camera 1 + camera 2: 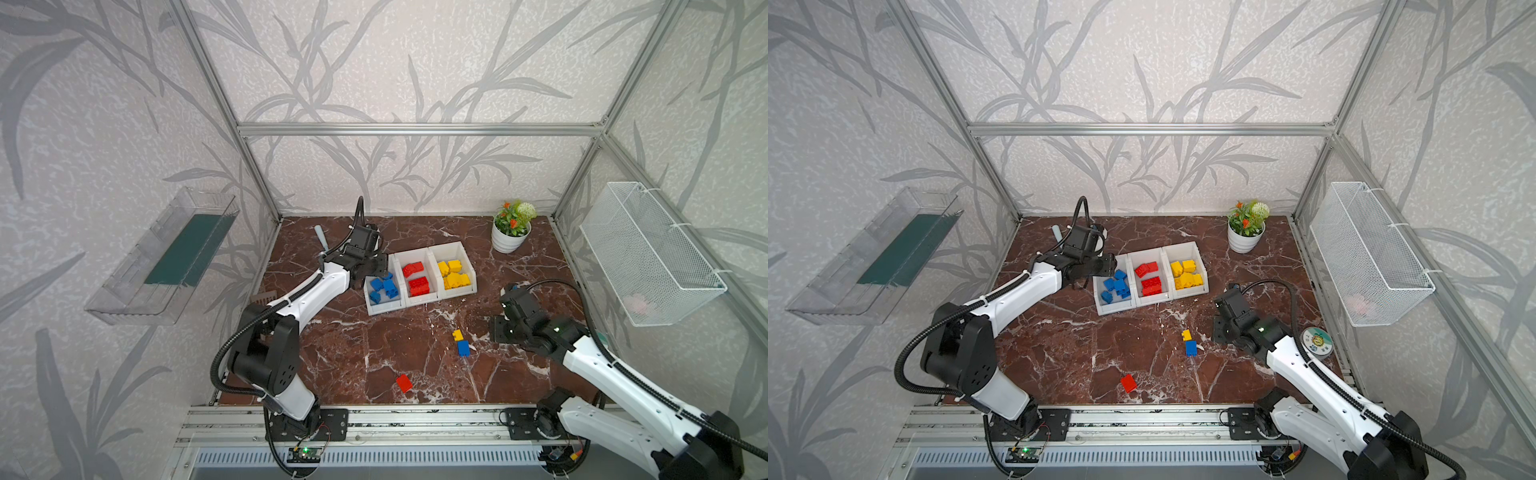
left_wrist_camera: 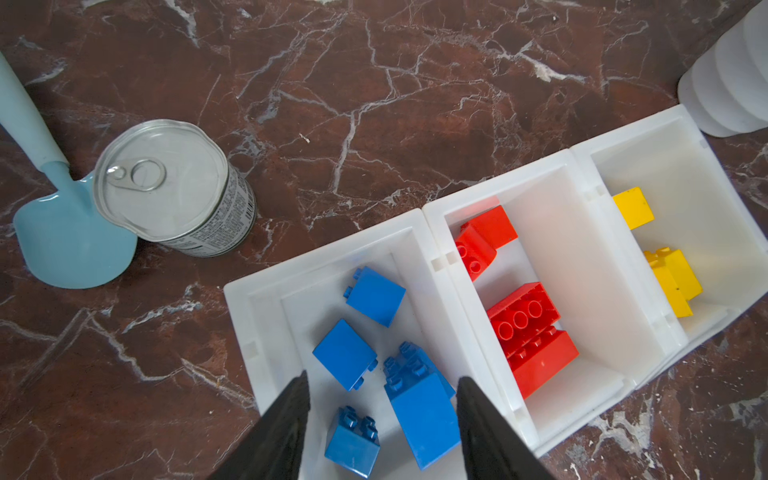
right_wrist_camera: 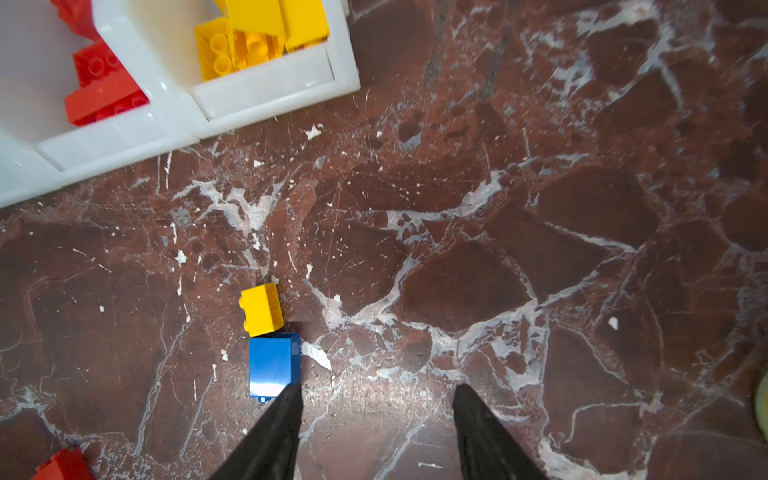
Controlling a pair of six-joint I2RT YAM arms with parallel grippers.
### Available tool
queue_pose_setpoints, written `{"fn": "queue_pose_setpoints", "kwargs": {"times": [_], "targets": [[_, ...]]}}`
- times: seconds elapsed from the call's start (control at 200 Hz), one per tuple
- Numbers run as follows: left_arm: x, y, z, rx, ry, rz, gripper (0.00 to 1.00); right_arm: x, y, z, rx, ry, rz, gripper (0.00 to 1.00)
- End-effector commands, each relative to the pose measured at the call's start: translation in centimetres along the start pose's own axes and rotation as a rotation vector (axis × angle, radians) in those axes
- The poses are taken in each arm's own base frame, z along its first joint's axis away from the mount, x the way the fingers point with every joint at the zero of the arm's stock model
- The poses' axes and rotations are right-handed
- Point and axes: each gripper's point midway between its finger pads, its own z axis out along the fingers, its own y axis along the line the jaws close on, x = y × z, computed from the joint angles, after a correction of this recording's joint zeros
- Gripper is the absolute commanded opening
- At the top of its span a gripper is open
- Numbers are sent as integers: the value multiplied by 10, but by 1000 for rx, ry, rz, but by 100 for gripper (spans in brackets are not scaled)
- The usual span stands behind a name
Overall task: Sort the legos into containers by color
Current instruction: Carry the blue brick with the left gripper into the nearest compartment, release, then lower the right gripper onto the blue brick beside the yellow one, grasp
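My left pincer [image 2: 382,377] hovers over the left bin of the white containers [image 1: 384,307], jaws parted and holding nothing. Blue legos [image 2: 376,295] lie below it, red legos [image 1: 417,286] in the middle bin and yellow legos [image 1: 453,274] in the right bin. My right pincer [image 3: 376,387], also parted and empty, hangs over the tabletop [image 3: 498,208] near a loose yellow brick [image 3: 262,309] just beside a blue brick [image 3: 272,365]. A red brick [image 1: 403,382] lies apart from them.

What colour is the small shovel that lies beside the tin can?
Light blue, blade and handle alike; the shovel shows best in the left wrist view.
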Motion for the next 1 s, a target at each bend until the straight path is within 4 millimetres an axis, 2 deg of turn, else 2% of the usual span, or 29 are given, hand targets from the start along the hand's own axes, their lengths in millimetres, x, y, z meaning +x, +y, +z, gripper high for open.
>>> {"fn": "queue_pose_setpoints", "kwargs": {"times": [0.0, 0.345, 0.535, 0.73, 1.0], "targets": [[-1, 4, -17, -2, -30, -27, 59, 13, 12, 12, -29, 56, -5, 59], [18, 18, -41, -28, -53, -61, 60, 46, 61, 46, -53, 190, -122, 59], [31, 24, -46, -37, -54, -78, 62, 54, 76, 60, -39, 232, -161, 59], [39, 28, -47, -46, -48, -95, 62, 60, 79, 69, 0, 261, -194, 57], [41, 30, -50, -50, -54, -103, 62, 66, 75, 75, 30, 279, -196, 43]]}}
